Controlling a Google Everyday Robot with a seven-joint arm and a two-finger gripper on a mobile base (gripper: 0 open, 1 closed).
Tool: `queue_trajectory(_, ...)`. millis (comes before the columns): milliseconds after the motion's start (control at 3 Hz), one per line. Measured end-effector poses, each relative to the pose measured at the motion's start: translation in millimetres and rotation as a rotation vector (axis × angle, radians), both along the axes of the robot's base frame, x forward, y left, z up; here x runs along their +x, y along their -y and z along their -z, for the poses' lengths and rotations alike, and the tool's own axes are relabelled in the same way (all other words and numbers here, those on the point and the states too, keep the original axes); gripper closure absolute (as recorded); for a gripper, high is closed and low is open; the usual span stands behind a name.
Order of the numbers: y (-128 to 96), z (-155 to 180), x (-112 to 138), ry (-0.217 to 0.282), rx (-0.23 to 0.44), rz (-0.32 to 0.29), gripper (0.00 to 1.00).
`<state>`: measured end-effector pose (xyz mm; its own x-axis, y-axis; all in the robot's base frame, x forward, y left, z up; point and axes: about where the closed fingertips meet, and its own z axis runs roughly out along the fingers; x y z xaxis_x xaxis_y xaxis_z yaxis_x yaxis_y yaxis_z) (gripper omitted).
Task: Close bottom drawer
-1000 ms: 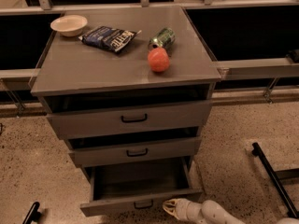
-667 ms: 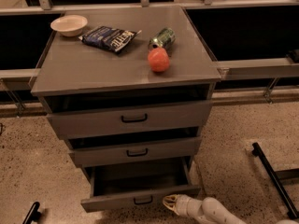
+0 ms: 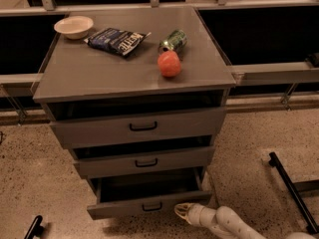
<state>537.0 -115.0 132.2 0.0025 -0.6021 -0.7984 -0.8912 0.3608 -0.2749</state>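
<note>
The bottom drawer (image 3: pixel 149 204) is the lowest of three grey drawers in a cabinet. It stands partly pulled out, its grey interior (image 3: pixel 149 187) showing, with a small black bar handle (image 3: pixel 152 206) on its flat front. My gripper (image 3: pixel 182 210) on the white arm comes in from the lower right. Its tip sits at the right end of the drawer front, touching or nearly touching it.
The middle drawer (image 3: pixel 144 162) and top drawer (image 3: pixel 142 127) are slightly ajar. On the cabinet top (image 3: pixel 89 73) lie a white bowl (image 3: pixel 74 26), a chip bag (image 3: pixel 117 40), a green can (image 3: pixel 173 40) and an orange fruit (image 3: pixel 169 63). A black bar (image 3: pixel 291 190) lies on the speckled floor at right.
The bottom drawer has slid further into the cabinet, showing less interior. My gripper has moved forward with the drawer front.
</note>
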Motion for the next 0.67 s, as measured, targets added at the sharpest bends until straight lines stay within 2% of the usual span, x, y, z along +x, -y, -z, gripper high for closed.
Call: queue_trajectory(667,-0.1,0.0,0.0,0.000,0.000,0.000,0.16)
